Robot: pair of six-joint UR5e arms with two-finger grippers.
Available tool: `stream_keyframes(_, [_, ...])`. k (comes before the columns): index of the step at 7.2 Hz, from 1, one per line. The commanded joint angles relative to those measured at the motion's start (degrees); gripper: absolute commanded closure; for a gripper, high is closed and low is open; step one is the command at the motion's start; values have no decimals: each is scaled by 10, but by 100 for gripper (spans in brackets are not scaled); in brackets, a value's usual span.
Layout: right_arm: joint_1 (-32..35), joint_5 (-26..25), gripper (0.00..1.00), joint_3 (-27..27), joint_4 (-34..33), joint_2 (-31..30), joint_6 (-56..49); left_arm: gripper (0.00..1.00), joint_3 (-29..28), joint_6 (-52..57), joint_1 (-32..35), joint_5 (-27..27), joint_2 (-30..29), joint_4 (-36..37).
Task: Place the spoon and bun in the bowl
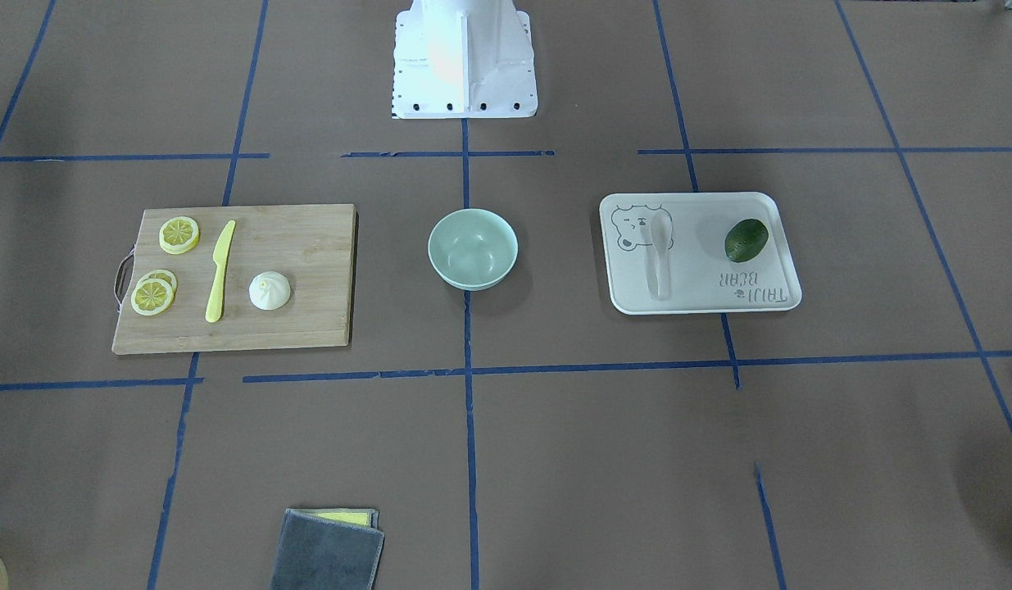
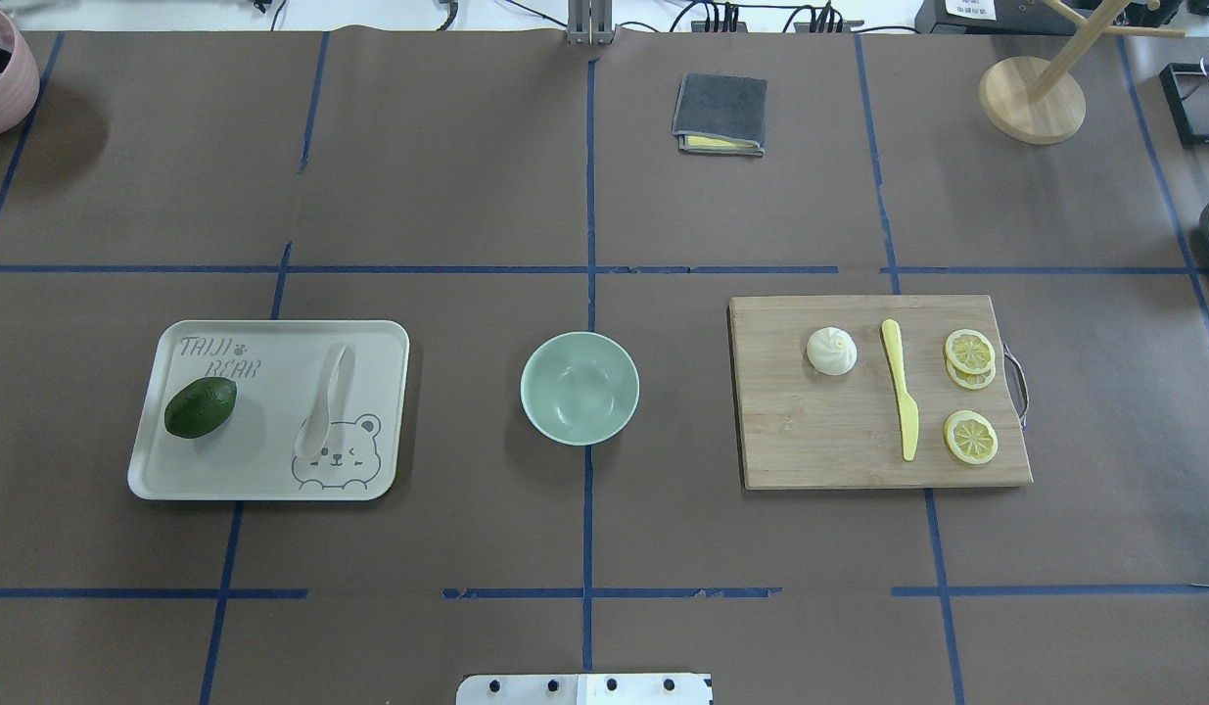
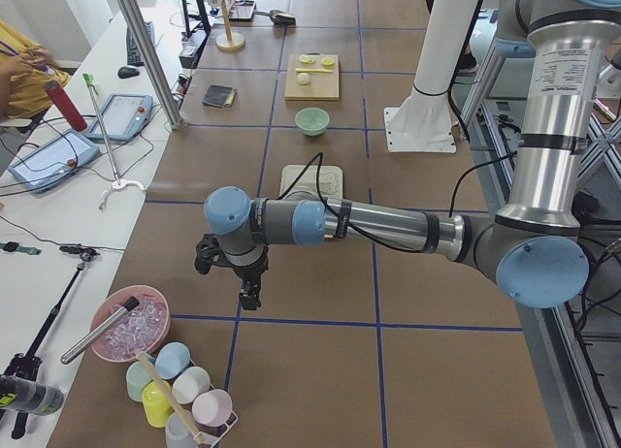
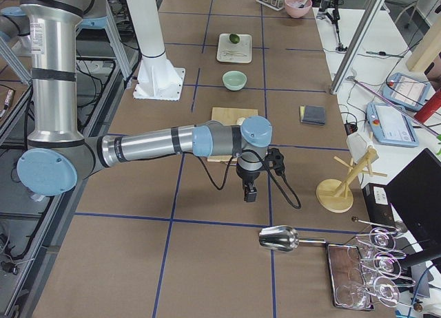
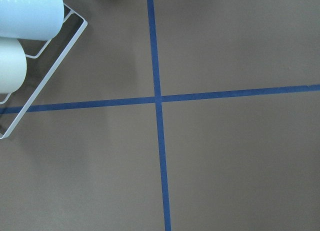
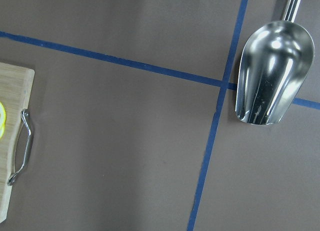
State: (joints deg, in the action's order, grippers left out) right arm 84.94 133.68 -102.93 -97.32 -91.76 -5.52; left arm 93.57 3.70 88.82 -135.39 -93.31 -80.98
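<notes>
The pale mint-green bowl (image 2: pixel 580 387) stands empty at the table's centre, also in the front view (image 1: pixel 473 248). The off-white spoon (image 2: pixel 327 401) lies on the white bear-print tray (image 2: pixel 154 470), scoop toward the bear. The white bun (image 2: pixel 831 351) sits on the wooden cutting board (image 2: pixel 810 450). My left gripper (image 3: pixel 249 298) hangs over the table's left end, just beyond the tray. My right gripper (image 4: pixel 249 193) hangs beyond the board at the right end. They show only in the side views, so I cannot tell whether either is open or shut.
An avocado (image 2: pixel 201 406) lies on the tray. A yellow knife (image 2: pixel 901 399) and lemon slices (image 2: pixel 970 436) lie on the board. A folded grey cloth (image 2: pixel 720 114) is at the far side. A metal scoop (image 6: pixel 272 71) and a cup rack (image 5: pixel 30 46) are at the table's ends.
</notes>
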Motion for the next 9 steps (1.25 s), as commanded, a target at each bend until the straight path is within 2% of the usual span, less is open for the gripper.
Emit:
stream_keyframes(1, [0, 8, 0, 5, -3, 6, 0, 0, 40, -2, 34, -14, 12, 6])
stream_keyframes(2, [0, 17, 0, 4, -2, 6, 0, 0, 47, -7, 34, -25, 14, 5])
stream_keyframes(4, [0, 18, 0, 4, 1, 6, 0, 0, 53, -7, 31, -13, 9, -2])
stream_keyframes(5, [-1, 12, 0, 6, 3, 5, -2, 0, 54, -3, 30, -39, 9, -15])
stream_keyframes(6, [-1, 12, 0, 5, 3, 5, -2, 0, 60, -8, 10, -85, 9, -61])
stream_keyframes(7, [-1, 12, 0, 8, 3, 4, -3, 0, 72, -26, -30, -92, 8, -75])
stream_keyframes(8, [-1, 13, 0, 8, 3, 4, -2, 0, 105, -112, -81, -91, 4, -110])
stream_keyframes(9, [-2, 14, 0, 8, 4, 2, -1, 0, 118, -210, -132, -88, 2, -197])
